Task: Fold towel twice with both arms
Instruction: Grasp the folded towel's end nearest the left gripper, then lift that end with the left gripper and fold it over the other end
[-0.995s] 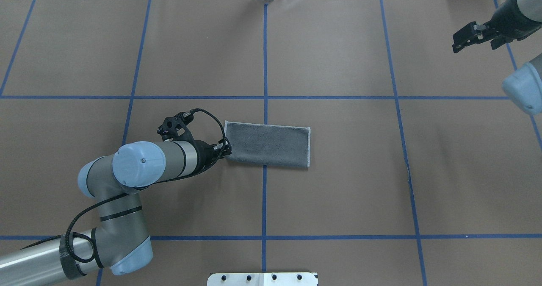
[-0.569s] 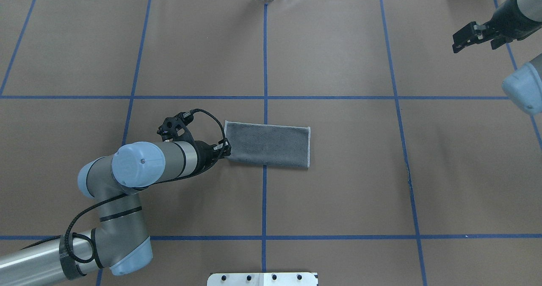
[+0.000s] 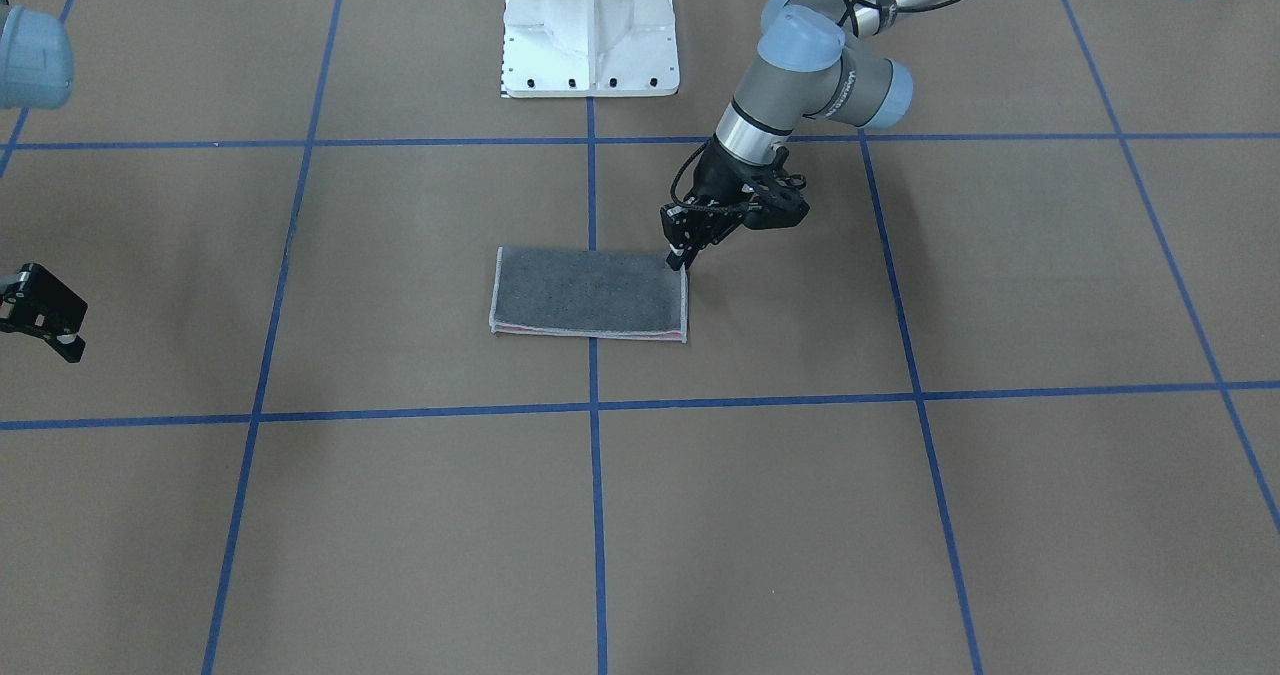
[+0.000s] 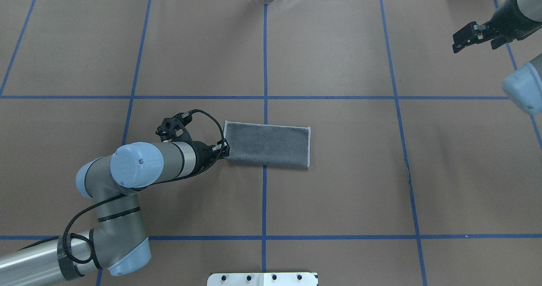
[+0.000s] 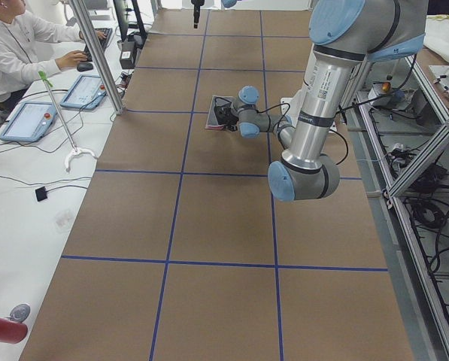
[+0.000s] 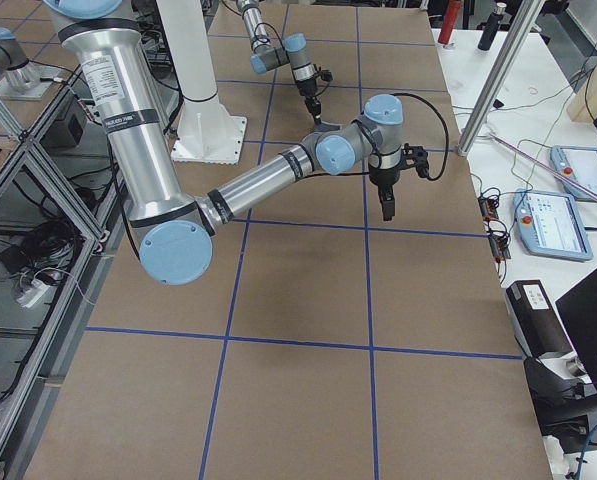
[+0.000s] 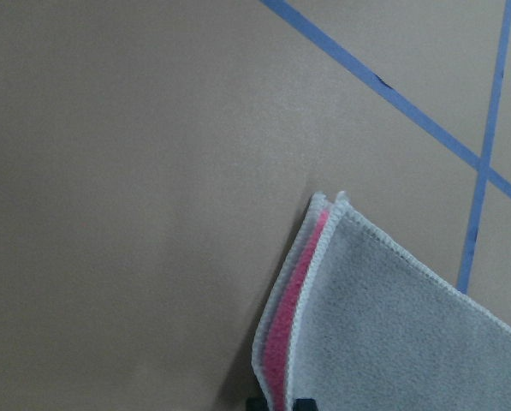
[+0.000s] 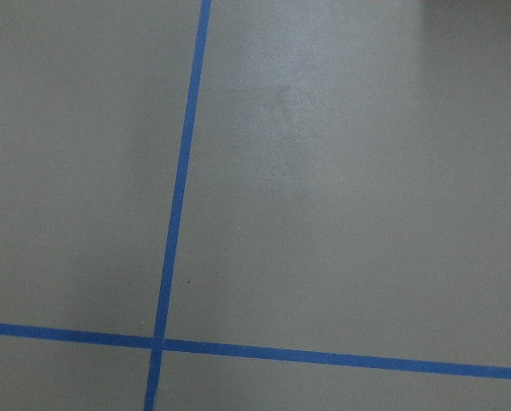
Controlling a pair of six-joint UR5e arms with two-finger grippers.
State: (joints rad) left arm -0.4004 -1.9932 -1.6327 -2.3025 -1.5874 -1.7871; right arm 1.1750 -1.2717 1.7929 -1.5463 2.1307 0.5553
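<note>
The towel (image 4: 269,146) lies folded into a long rectangle on the table, grey face up, with a pink strip showing along its far edge in the front view (image 3: 588,290). My left gripper (image 4: 226,150) is down at the towel's near left corner, shut on that corner (image 3: 681,263). The left wrist view shows the two layers, pink between grey (image 7: 409,325), running down between the fingertips (image 7: 302,403). My right gripper (image 4: 459,43) hangs open and empty above the far right of the table, well away from the towel (image 3: 40,315).
The table is brown paper with a grid of blue tape lines (image 4: 265,65). The white pedestal base (image 3: 590,25) stands at the robot's side of the table. An operator's desk with tablets (image 5: 28,120) runs along the far side.
My left arm has barely moved. The right arm has barely moved.
</note>
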